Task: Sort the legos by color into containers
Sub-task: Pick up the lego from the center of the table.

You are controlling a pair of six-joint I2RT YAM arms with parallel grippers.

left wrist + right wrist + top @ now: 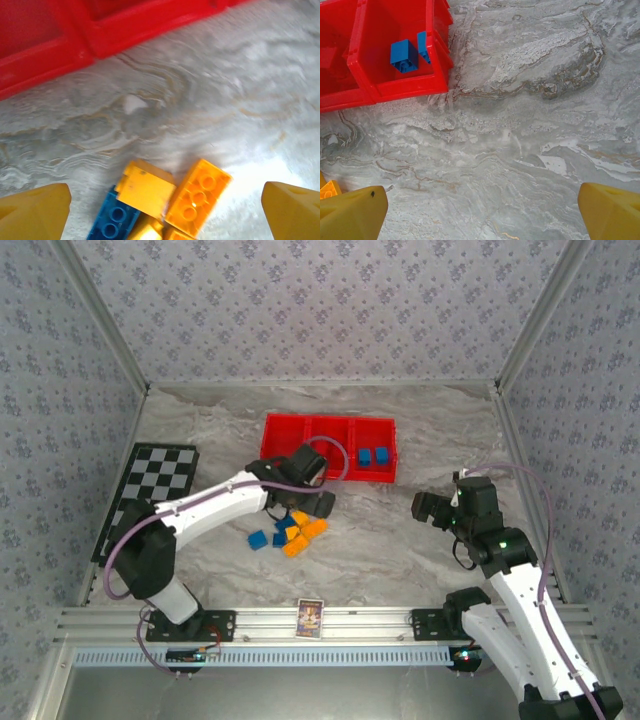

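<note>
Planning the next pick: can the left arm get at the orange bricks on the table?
Probably yes. The left gripper hangs open right over the orange bricks, nothing in between; a blue brick beside them might get caught too.

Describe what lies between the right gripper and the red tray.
Bare marbled table, as the right wrist view shows: no brick sits on the stretch between the right gripper and the near wall of the red tray.

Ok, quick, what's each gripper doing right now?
Left gripper: open, empty, at the loose legos.
Right gripper: open, empty, over bare table.
</note>
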